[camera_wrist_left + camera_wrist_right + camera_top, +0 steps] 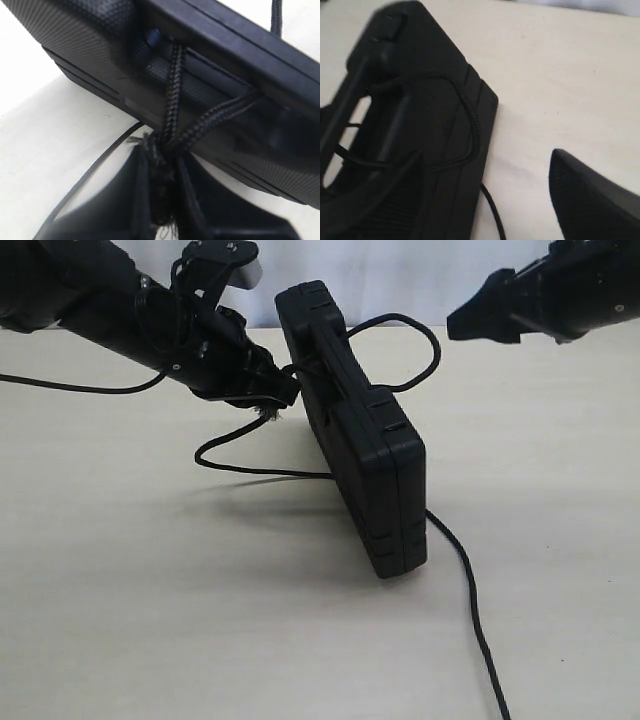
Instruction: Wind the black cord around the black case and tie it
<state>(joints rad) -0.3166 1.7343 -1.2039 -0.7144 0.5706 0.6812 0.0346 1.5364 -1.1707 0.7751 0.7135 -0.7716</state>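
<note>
At mid-bench [150, 590] the case [355, 430] stands on edge, its long axis running away from the exterior camera. The left end effector [275, 390], just beside its left face at the handle, pinches the cord [469, 590] by its frayed end. The cord loops out on the right side. The right end effector [462, 325], spread and empty, hangs close beside that loop, just to its upper right, and is the nearer arm.

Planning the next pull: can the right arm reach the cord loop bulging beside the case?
Probably yes: the right pincer hangs open near the cord loop, with nothing seen between them.
</note>
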